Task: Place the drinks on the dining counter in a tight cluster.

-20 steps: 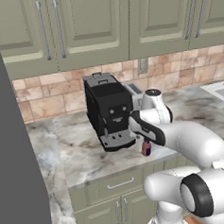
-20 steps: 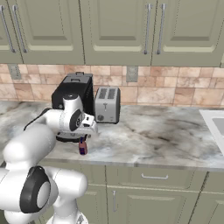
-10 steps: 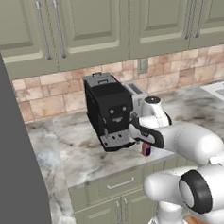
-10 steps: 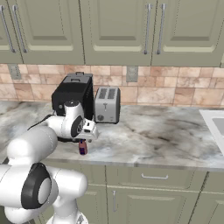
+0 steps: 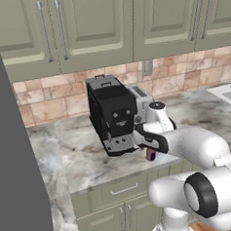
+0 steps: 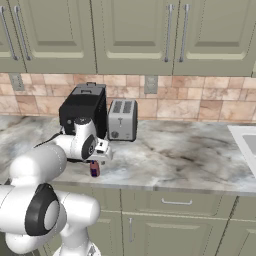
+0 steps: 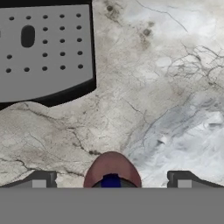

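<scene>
Hand view: blue-labelled red bottle (image 7: 112,168).

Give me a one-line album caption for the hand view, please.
Looking straight down: the open gripper straddles a small red bottle on the marble counter, beside the coffee machine's drip tray.

Home kitchen, sage cabinets (image 6: 130,35), brick backsplash (image 6: 190,102), marble counter (image 6: 185,155), toaster (image 6: 122,120), coffee machine (image 5: 112,115)
</scene>
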